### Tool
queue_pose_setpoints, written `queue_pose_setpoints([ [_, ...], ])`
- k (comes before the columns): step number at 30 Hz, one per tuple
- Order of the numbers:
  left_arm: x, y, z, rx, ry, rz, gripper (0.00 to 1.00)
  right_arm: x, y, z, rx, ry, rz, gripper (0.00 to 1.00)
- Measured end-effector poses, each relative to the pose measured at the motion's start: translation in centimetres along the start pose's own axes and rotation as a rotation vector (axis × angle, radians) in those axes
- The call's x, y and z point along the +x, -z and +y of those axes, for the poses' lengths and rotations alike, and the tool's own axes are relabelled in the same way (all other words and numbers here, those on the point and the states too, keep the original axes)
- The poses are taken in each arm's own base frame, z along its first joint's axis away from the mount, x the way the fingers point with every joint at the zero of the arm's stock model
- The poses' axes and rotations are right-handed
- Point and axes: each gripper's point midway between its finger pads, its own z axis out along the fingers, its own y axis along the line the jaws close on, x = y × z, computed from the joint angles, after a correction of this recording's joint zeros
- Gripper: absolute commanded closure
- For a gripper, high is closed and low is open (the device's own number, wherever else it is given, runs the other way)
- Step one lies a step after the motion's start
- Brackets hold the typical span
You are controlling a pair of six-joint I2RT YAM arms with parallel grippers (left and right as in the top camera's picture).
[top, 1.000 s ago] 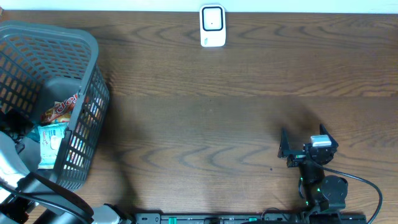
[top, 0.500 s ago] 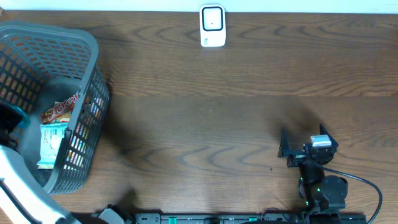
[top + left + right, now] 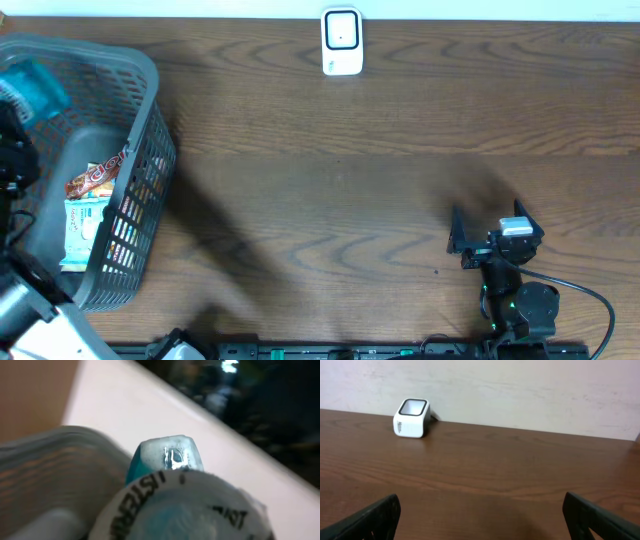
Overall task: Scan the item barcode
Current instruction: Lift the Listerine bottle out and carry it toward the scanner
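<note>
As things stand, progress: pick judged done, scan not yet made.
Teal bottle (image 3: pixel 38 85): held aloft over the far-left part of the basket (image 3: pixel 140 215), blurred, well apart from the scanner (image 3: pixel 341 42).
Left gripper (image 3: pixel 15 115): pinching the teal bottle, whose lettered label fills the wrist view.
Right gripper (image 3: pixel 487 517): spread wide, empty, low over the table (image 3: pixel 350 200).
Scanner: upright at the far edge, nothing before it.
Remaining: carry the bottle across and present its barcode; barcode not visible.

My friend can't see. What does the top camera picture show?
A blurry teal bottle is held above a grey basket of snack packets on the left. A white scanner stands at the table's far edge; the right gripper sits open near the front.
</note>
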Motion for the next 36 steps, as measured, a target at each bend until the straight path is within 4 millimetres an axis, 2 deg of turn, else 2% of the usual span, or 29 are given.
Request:
queue_pose_setpoints([
  [3,1.4,0.1,-4.2,0.166,0.058,0.072,0.77,0.0,0.0,0.0,0.000,0.000,0.000,0.01],
  [6,4.8,-0.4,-9.1,0.347,0.093,0.215,0.77,0.0,0.0,0.0,0.000,0.000,0.000,0.01],
  [12,9.8,-0.4,-15.7,0.552,0.095,0.405,0.77,0.0,0.0,0.0,0.000,0.000,0.000,0.01],
  [14,12.2,-0.8,-17.7,0.595,0.095,0.483,0.77,0.0,0.0,0.0,0.000,0.000,0.000,0.01],
  [17,15.9,-1.9,-19.8,0.607,0.088,0.582,0.77,0.0,0.0,0.0,0.000,0.000,0.000,0.01],
  [21,21.4,-3.4,-21.7,0.582,0.044,0.697,0.77,0.0,0.0,0.0,0.000,0.000,0.000,0.01],
  [26,31.3,-4.7,-23.4,0.484,-0.104,0.846,0.77,0.0,0.0,0.0,0.000,0.000,0.000,0.01],
  [33,42.2,-4.6,-23.1,0.365,-0.388,0.941,0.77,0.0,0.0,0.0,0.000,0.000,0.000,0.01],
  [36,45.6,-4.3,-22.4,0.341,-0.534,0.957,0.77,0.0,0.0,0.0,0.000,0.000,0.000,0.01],
])
